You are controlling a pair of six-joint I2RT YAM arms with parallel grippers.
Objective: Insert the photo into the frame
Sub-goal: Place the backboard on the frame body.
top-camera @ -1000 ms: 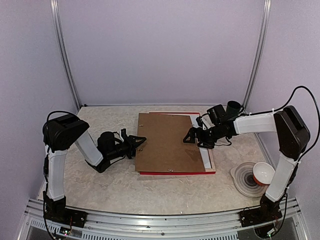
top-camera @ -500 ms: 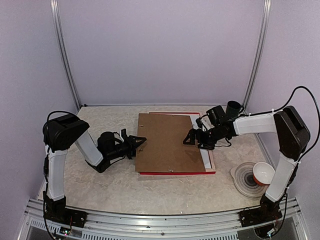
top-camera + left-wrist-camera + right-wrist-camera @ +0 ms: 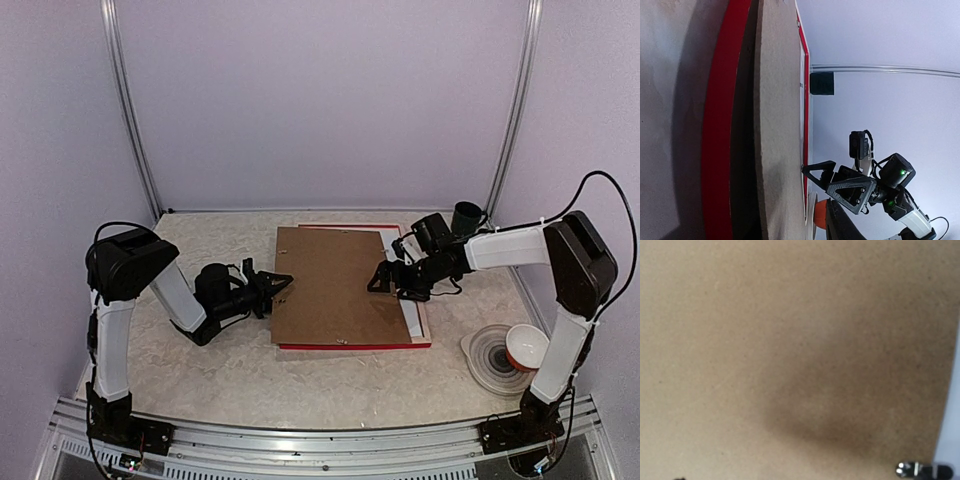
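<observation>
The red frame [image 3: 355,345] lies flat at the table's middle, and its red edge shows in the left wrist view [image 3: 722,125]. A plain brown backing board [image 3: 330,285] lies on it, shifted left, with its left edge raised off the frame [image 3: 777,100]. The photo is hidden. A white strip [image 3: 413,318] shows along the frame's right side. My left gripper [image 3: 277,285] is at the board's left edge, jaws apart. My right gripper [image 3: 380,278] rests a fingertip [image 3: 812,170] on the board's right part. Its own view shows board [image 3: 790,340], a metal tab [image 3: 920,470] and a white strip at the right edge.
A grey plate [image 3: 490,362] with an orange-and-white bowl [image 3: 525,345] sits at the front right by the right arm's base. A dark green cup [image 3: 466,214] stands at the back right, and also shows in the left wrist view [image 3: 821,83]. Purple walls enclose the table.
My right gripper has shifted very slightly on the board. The board, the frame and my left gripper have stayed put.
</observation>
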